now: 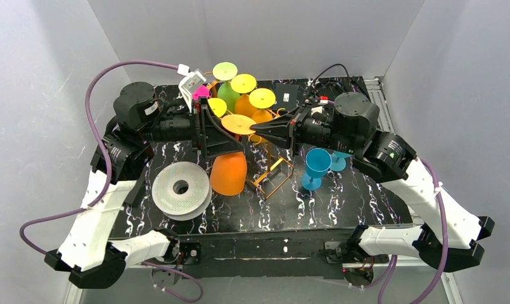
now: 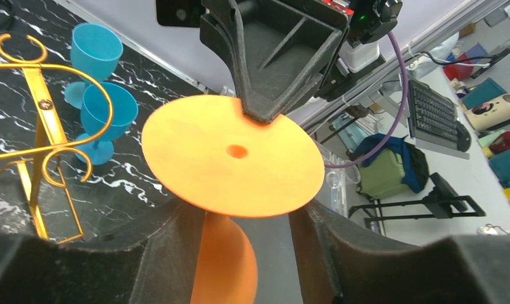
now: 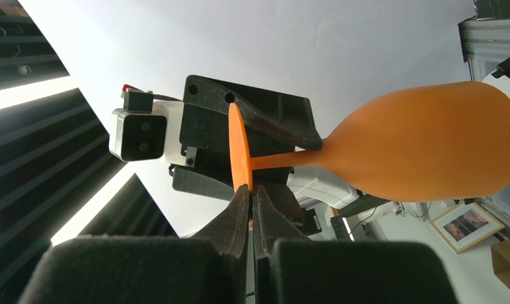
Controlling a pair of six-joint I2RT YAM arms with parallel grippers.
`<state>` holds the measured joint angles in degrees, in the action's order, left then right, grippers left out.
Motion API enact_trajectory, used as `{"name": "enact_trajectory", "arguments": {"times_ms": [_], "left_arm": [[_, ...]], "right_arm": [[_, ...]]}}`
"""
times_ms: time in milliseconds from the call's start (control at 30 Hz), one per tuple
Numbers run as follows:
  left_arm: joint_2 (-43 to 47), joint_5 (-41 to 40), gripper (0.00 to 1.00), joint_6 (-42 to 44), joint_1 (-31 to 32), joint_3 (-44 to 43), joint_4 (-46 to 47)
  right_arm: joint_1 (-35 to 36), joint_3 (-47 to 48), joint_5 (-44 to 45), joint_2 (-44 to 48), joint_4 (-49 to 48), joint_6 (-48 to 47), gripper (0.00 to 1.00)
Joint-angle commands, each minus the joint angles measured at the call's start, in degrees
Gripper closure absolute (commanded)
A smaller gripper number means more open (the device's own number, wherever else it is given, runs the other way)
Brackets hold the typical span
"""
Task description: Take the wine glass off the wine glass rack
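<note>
Right wrist: orange wine glass [image 3: 423,149], foot clenched in right end effector [image 3: 251,197]; left end effector [image 2: 241,221] agape astride stem.

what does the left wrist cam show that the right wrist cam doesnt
Left wrist only: the wine glass rack, two blue glasses on the table, and the orange wine glass seen foot-first. Right wrist only: its bowl's full side profile. Both: that glass, the right gripper shut on its foot rim, the left gripper open around its stem.
</note>
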<state>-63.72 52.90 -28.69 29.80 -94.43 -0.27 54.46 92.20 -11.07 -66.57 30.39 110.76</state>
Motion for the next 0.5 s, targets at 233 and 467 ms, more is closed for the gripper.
{"name": "enact_trajectory", "arguments": {"times_ms": [233,467], "left_arm": [[0.94,-1.07,0.69,0.04,1.49,0.12,4.82],[1.65,-4.16,1.0,-0.05,3.66,0.65,5.2]], "right_arm": [[-0.05,1.91,-1.32,0.69,-2.22,0.08,0.99],[-0.07,1.6,-1.93,0.86,-3.36,-0.04,0.99]]}}
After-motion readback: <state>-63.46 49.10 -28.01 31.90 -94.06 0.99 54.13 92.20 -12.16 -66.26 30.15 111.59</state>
